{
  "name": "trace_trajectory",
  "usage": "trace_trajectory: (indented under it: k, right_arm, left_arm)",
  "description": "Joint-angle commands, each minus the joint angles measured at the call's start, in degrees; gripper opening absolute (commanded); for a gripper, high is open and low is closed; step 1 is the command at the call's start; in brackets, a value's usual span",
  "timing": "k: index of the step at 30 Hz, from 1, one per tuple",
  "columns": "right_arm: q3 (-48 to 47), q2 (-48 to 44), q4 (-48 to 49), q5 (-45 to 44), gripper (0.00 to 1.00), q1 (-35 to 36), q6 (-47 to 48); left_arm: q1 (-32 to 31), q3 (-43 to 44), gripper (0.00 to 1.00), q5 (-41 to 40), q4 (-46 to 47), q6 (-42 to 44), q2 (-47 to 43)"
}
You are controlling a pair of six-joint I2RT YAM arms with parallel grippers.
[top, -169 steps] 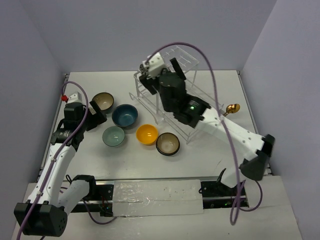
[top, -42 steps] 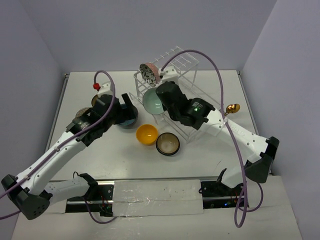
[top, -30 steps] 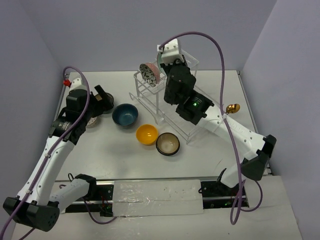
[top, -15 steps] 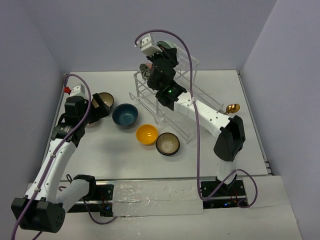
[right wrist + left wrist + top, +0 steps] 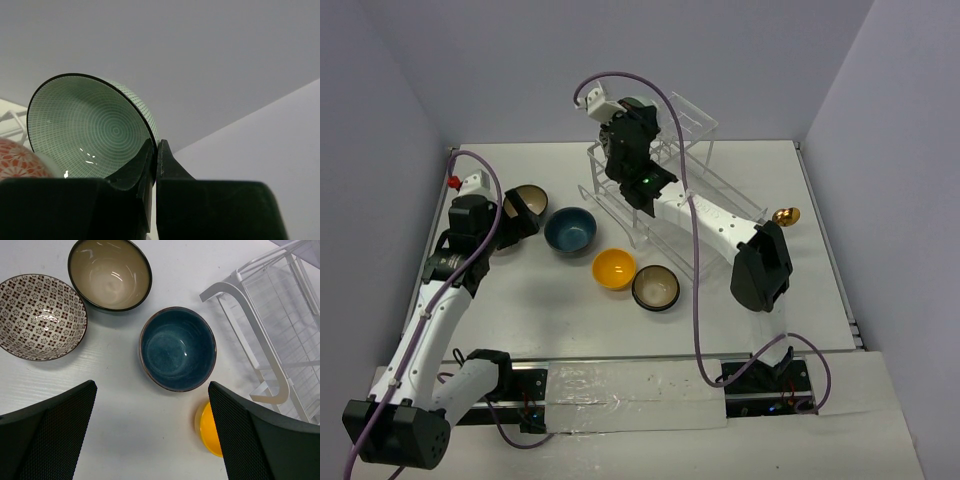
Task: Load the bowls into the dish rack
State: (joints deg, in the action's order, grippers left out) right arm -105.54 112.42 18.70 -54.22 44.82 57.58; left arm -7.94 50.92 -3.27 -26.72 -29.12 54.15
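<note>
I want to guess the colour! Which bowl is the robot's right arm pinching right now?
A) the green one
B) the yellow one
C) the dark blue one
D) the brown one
A: in the right wrist view, the right gripper is shut on the rim of the green bowl, which it holds up in the air.
</note>
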Motion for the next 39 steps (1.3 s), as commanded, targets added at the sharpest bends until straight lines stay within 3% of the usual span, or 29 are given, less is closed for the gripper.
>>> trace_trajectory:
  k: [1,15,28,34,39]
  right_arm:
    - [-2.6,-0.5,1.3,1.3,0.00,-0.8,-2.1]
    - [1.9,-2.8,-5.5,3.2,0.00,-0.9,-9.7]
    - [-0.1,-1.9,-10.0,2.4,0.00,0.0,-11.6]
    - [0.9,-2.5,-11.8,3.2,0.14,0.4,-13.1]
    - [0.1,-2.6,-15.4,4.6,0.19,0.7,-15.1]
  left_arm:
    - [0.3,-0.4,0.99,0.8,2.5,1.3,-1.2]
    - [0.4,-0.4,0.99,1.0,2.5,1.3,-0.6]
    - [0.9,-0.6,0.99,1.4,2.6,1.2,-0.4]
    - [1.2,-0.5,0.99,1.4,2.6,1.2,-0.4]
    - [1.4,-0.6,0.99,1.4,2.6,1.2,-0.3]
